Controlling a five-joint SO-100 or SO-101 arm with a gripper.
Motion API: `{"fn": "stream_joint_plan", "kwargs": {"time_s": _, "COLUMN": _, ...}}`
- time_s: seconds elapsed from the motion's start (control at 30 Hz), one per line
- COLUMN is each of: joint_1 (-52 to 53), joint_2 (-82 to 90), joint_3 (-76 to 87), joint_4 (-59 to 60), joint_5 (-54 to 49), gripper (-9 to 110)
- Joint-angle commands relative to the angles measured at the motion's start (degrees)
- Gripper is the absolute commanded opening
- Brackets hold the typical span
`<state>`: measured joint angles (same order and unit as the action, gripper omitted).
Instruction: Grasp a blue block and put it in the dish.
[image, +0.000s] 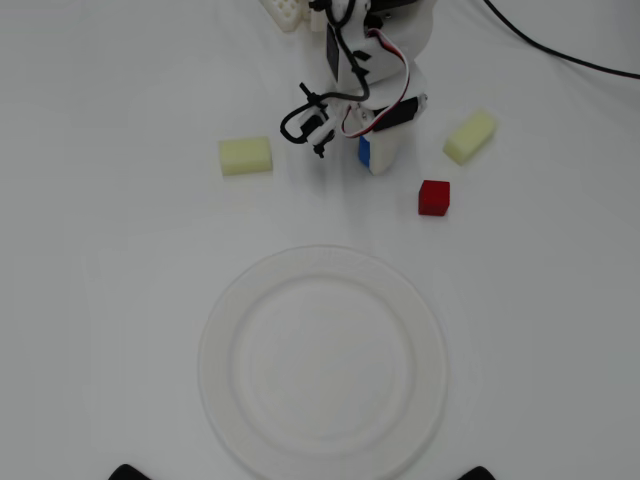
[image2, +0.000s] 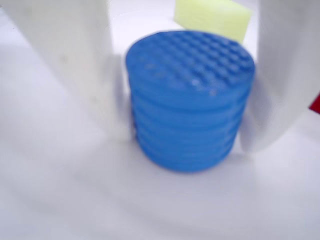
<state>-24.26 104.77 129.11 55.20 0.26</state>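
Observation:
The blue block (image2: 190, 95), a ribbed cylinder with a dimpled top, stands on the white table between my two white fingers. My gripper (image2: 185, 140) is shut on it, one finger (image2: 75, 60) pressed to its left side and the other (image2: 280, 75) to its right. In the overhead view only a sliver of the blue block (image: 364, 152) shows under the gripper (image: 376, 156), near the top centre. The dish (image: 215, 360), a large round white plate, lies well below the gripper in that view and holds nothing.
One pale yellow block (image: 246, 155) lies left of the gripper, another (image: 470, 136) to its right, and a red cube (image: 434, 197) sits lower right. A black cable (image: 560, 50) crosses the top right corner. The yellow block (image2: 212, 17) shows behind the blue one.

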Motion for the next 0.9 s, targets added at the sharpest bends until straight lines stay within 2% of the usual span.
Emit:
{"fn": "stream_joint_plan", "kwargs": {"time_s": 0.0, "joint_1": 0.97, "joint_2": 3.87, "joint_3": 0.18, "joint_4": -0.44, "joint_5": -0.26, "gripper": 0}}
{"fn": "stream_joint_plan", "kwargs": {"time_s": 0.2, "joint_1": 8.53, "joint_2": 22.85, "joint_3": 2.90, "joint_4": -2.37, "joint_5": -6.42, "gripper": 0}}
{"fn": "stream_joint_plan", "kwargs": {"time_s": 0.3, "joint_1": 14.85, "joint_2": 29.88, "joint_3": 3.60, "joint_4": -8.00, "joint_5": -11.87, "gripper": 0}}
{"fn": "stream_joint_plan", "kwargs": {"time_s": 0.4, "joint_1": 20.04, "joint_2": 29.97, "joint_3": 2.81, "joint_4": -15.47, "joint_5": -16.08, "gripper": 0}}
{"fn": "stream_joint_plan", "kwargs": {"time_s": 0.53, "joint_1": 23.38, "joint_2": 21.18, "joint_3": -2.29, "joint_4": -21.88, "joint_5": -18.19, "gripper": 0}}
{"fn": "stream_joint_plan", "kwargs": {"time_s": 0.87, "joint_1": 23.64, "joint_2": -15.91, "joint_3": -31.29, "joint_4": -21.80, "joint_5": -14.06, "gripper": 0}}
